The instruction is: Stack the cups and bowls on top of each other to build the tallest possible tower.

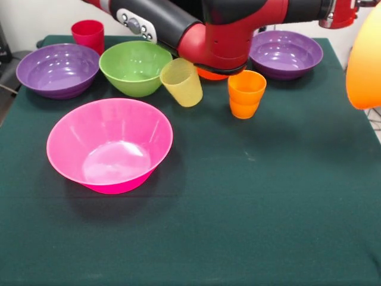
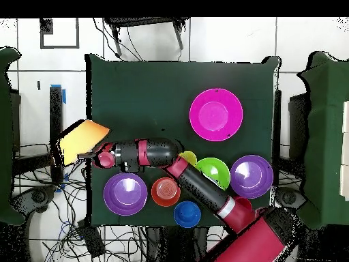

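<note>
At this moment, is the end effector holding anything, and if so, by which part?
The large orange bowl appears held at its rim by the end effector, lifted off the table's edge. The grip point itself is not clearly visible.

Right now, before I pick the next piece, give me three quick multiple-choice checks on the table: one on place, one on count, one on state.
1. Which bowl is the yellow cup right beside?
A. the pink one
B. the green one
C. the blue one

2. How many purple bowls are on the table?
A. one
B. two
C. three

3. How does the pink bowl sit?
A. upright and empty
B. upside down
C. upright with a cup inside

Key:
1 B: the yellow cup is tilted at the rim of the green bowl.
2 B: the purple bowls sit one at each end of the back row.
3 A: the pink bowl faces mouth up, with nothing inside.
</note>
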You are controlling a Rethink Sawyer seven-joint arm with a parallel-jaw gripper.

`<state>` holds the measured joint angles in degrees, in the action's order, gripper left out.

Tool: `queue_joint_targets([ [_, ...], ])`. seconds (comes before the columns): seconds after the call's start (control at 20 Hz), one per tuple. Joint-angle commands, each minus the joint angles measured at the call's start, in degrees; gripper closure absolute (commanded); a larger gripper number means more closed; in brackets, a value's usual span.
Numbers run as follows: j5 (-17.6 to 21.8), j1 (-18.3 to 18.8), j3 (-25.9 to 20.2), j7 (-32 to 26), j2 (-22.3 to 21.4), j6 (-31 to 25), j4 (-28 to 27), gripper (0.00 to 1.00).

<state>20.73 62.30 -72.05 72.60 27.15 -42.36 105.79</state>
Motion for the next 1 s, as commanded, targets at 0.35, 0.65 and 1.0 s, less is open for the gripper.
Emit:
queue_joint_targets([
  [0.35, 1.03, -3.81, -1.93, -5.85, -5.44, 3.31, -10.22, 1.00],
  [0.65, 0.04, -5.52, -3.58, -1.56, -6.85, 5.89, -7.83, 1.00],
  [1.0, 1.13, -6.45, -3.03, -7.18, -5.13, 6.52, -11.53, 1.00],
])
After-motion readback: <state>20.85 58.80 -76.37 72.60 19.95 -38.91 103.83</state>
